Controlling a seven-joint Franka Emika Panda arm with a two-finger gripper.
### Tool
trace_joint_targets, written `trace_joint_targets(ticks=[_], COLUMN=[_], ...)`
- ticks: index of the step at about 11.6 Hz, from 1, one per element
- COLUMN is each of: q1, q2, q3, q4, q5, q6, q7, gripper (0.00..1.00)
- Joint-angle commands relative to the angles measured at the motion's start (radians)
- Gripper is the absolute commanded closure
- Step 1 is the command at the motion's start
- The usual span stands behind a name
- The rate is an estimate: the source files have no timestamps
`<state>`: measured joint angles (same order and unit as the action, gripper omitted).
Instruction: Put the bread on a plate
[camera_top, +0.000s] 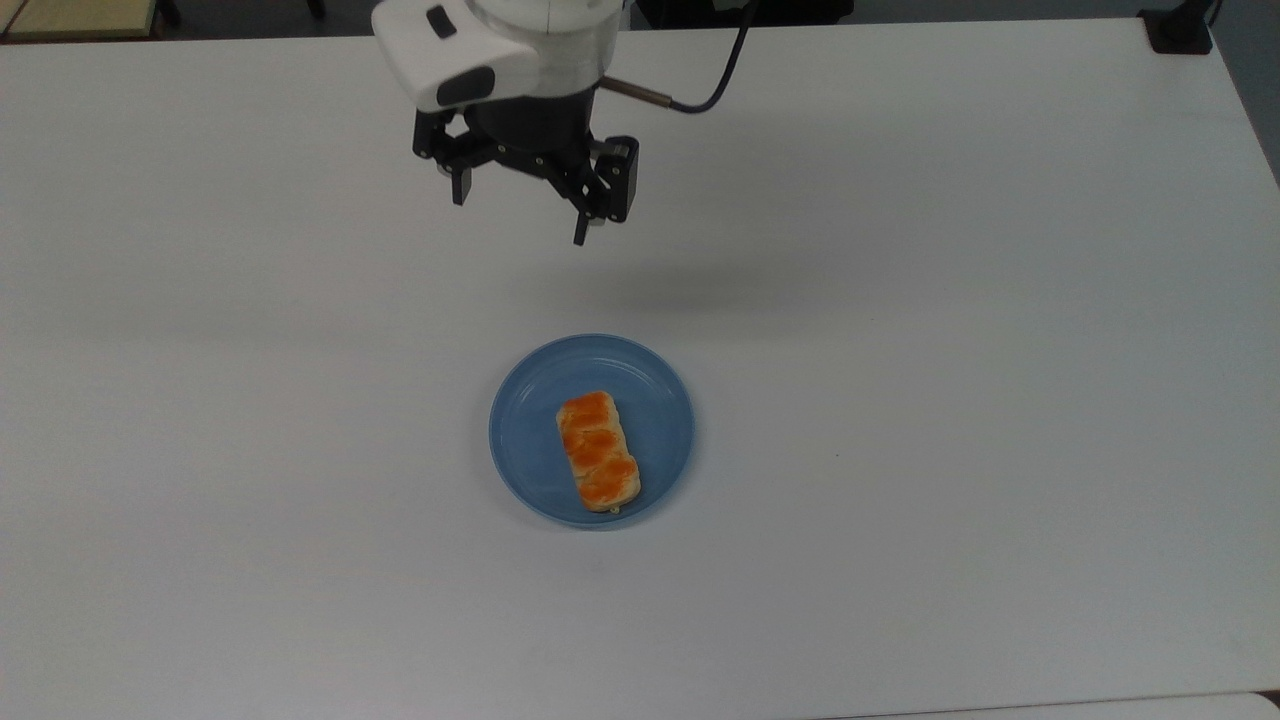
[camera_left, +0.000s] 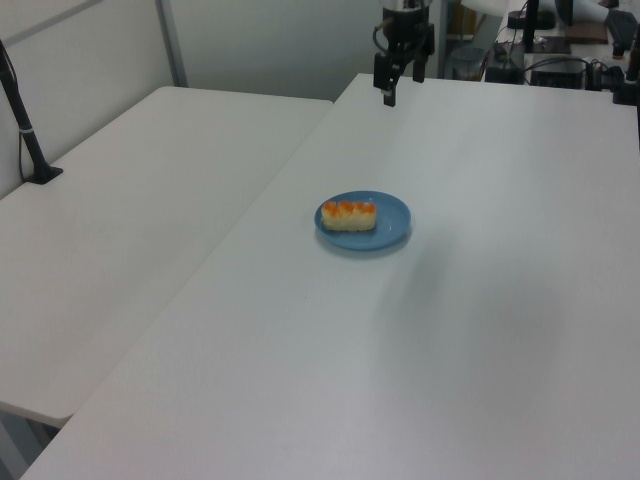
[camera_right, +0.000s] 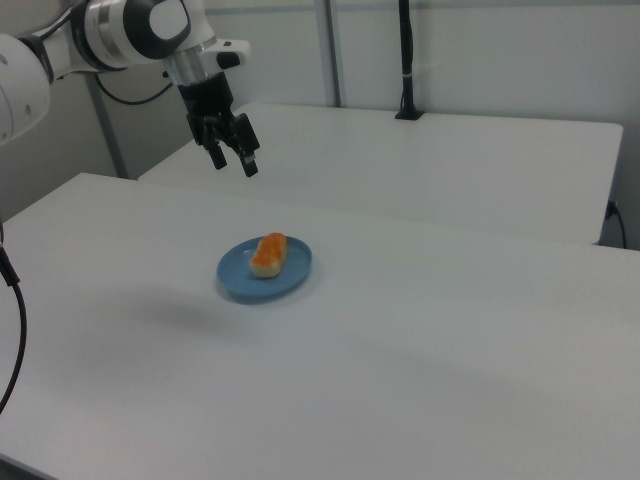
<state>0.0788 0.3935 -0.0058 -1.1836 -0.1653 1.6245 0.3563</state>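
Note:
The bread (camera_top: 598, 450), a pale roll with orange-brown bumps on top, lies flat inside the round blue plate (camera_top: 530, 420), slightly towards the top view's right of its centre. In the left view the bread (camera_left: 349, 214) rests on the left half of the plate (camera_left: 392, 215). In the right view the bread (camera_right: 268, 254) sits on the plate (camera_right: 235, 275) too. My gripper (camera_top: 520, 212) hangs open and empty, high above the table and well back from the plate. It also shows as the gripper (camera_left: 400, 85) and the gripper (camera_right: 235, 165).
The plate stands on a wide white table (camera_top: 950, 350). A second white table (camera_left: 150, 180) adjoins it on the left view's left, carrying a black post (camera_left: 22, 110). A black clamp (camera_top: 1180, 30) sits at the top view's far right corner.

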Motion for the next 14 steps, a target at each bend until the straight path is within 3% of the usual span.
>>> trace_joint_targets(ticks=[1,6,8,11,14], q1=[-0.004,-0.08,-0.125,-0.128,-0.131], q2=[-0.041,-0.292,-0.388,-0.412,-0.42], q3=[-0.002,-0.011,-0.013,-0.013,-0.013], q4=[-0.08,-0.195,-0.273,-0.315,-0.398], q5=[0.007,0.004,0.01,0.015,0.006], q6=[0.011,-0.13,-0.127,-0.077,0.081], q7=[-0.031,-0.285,-0.321,-0.286,-0.203], gripper=[0.0,0.0,0.0,0.0,0.0])
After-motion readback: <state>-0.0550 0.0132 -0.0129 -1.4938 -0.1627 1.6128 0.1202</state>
